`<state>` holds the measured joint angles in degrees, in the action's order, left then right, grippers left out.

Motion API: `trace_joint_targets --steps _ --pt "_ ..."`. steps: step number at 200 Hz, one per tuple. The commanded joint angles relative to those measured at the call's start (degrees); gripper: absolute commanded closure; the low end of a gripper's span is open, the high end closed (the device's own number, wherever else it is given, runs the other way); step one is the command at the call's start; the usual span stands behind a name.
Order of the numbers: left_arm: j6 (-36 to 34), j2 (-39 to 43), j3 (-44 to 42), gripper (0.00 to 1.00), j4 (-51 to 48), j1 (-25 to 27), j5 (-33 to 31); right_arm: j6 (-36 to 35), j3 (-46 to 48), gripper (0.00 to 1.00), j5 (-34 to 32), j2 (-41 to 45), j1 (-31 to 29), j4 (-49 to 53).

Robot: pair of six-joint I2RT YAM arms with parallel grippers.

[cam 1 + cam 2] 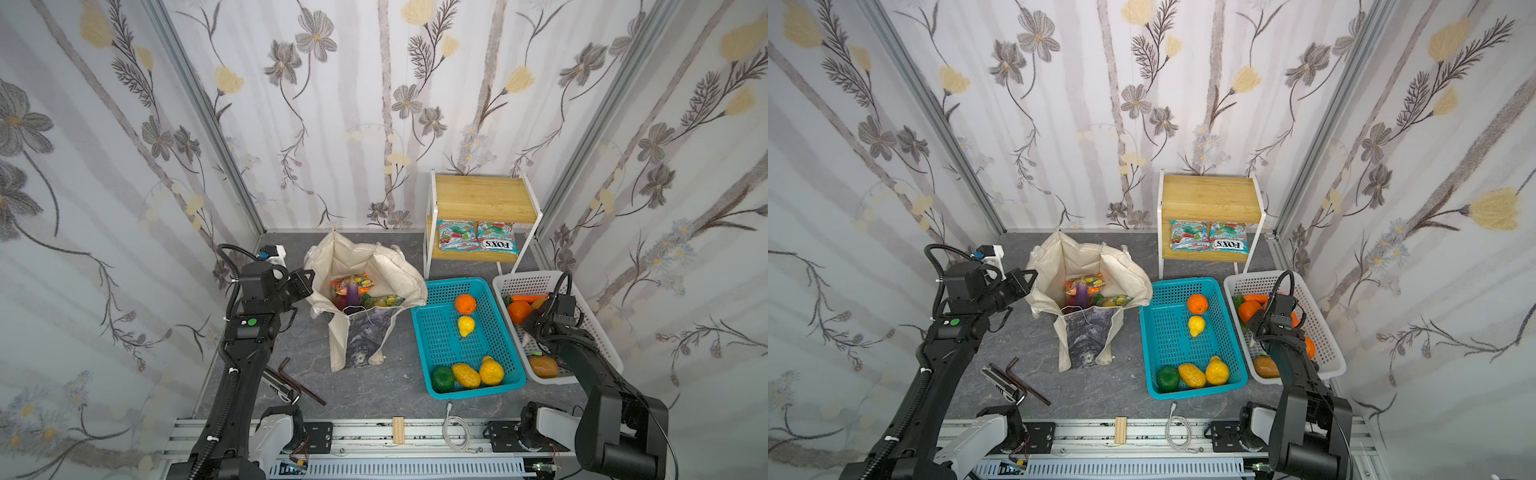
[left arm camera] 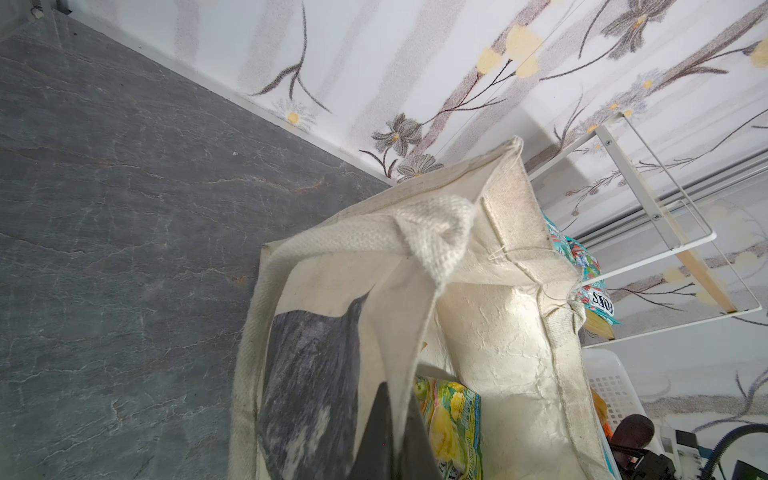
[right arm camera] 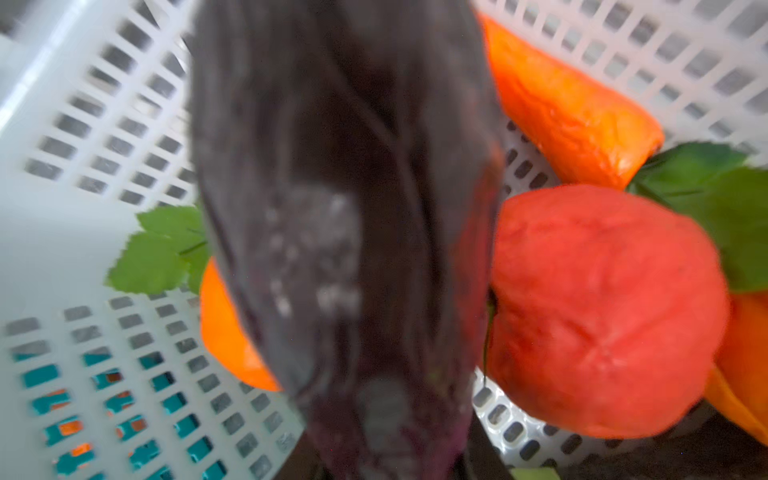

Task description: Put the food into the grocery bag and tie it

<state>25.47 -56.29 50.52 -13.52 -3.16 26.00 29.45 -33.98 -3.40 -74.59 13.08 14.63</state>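
Note:
The cream grocery bag (image 1: 399, 270) stands open in the middle of the floor in both top views, its printed side facing the front. Inside lie an orange packet (image 1: 351, 284), a purple eggplant (image 1: 353, 294) and a green-yellow packet (image 1: 386, 300). My left gripper (image 1: 309, 277) is shut on the bag's left rim; in the left wrist view the cloth (image 2: 409, 374) runs between the left gripper's (image 2: 395, 440) jaws, beside the packet (image 2: 453, 419). My right gripper (image 1: 530, 328) reaches into the white basket (image 1: 598, 345). In the right wrist view it (image 3: 382, 465) is shut on a dark purple eggplant (image 3: 340, 228), which is blurred.
A teal basket (image 1: 424, 332) right of the bag holds an orange, a lemon and several other fruits. A red fruit (image 3: 602, 311) and a carrot (image 3: 569, 108) lie beside the gripped eggplant. A wooden shelf (image 1: 486, 199) at the back holds two FOX'S packets (image 1: 478, 241). Hex keys (image 1: 299, 382) lie front left.

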Motion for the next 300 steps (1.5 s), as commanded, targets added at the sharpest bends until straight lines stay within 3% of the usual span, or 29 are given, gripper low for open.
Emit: trace_joint_targets --steps 1,55,98,135,182,210,278,290,300 --pt "-0.2 0.0 0.7 1.00 2.7 0.0 0.5 -0.7 -1.9 0.72 -3.8 3.2 0.1 2.2" --pt "0.5 -0.4 1.3 1.00 2.7 0.0 1.2 -2.2 -14.3 0.73 -4.0 13.2 -3.7 10.2" --pt "1.3 -0.4 1.9 1.00 2.7 -0.1 1.7 1.2 -30.1 0.74 -10.5 12.3 -26.0 15.4" --pt "2.1 -0.1 2.4 1.00 2.8 0.0 2.5 1.8 -43.2 0.73 -12.1 0.2 -47.4 10.9" --pt "2.5 -1.4 3.2 1.00 2.9 -0.1 3.8 -3.8 -60.6 0.73 -0.4 -26.2 -61.4 2.2" --pt "2.9 -2.5 3.3 1.00 2.9 -0.1 4.3 -6.9 -70.8 0.73 8.8 -40.7 -63.1 3.5" --pt "3.2 -4.8 4.4 1.00 2.9 0.0 3.5 -13.9 -68.0 0.73 10.1 -51.6 -64.7 4.1" --pt "3.3 -5.0 4.5 1.00 2.9 -0.1 3.4 -14.9 -67.8 0.68 10.9 -51.9 -64.7 5.3" --pt "3.1 -5.0 4.5 1.00 2.9 -0.1 3.0 -15.7 -67.7 0.55 11.0 -51.9 -64.7 6.9"
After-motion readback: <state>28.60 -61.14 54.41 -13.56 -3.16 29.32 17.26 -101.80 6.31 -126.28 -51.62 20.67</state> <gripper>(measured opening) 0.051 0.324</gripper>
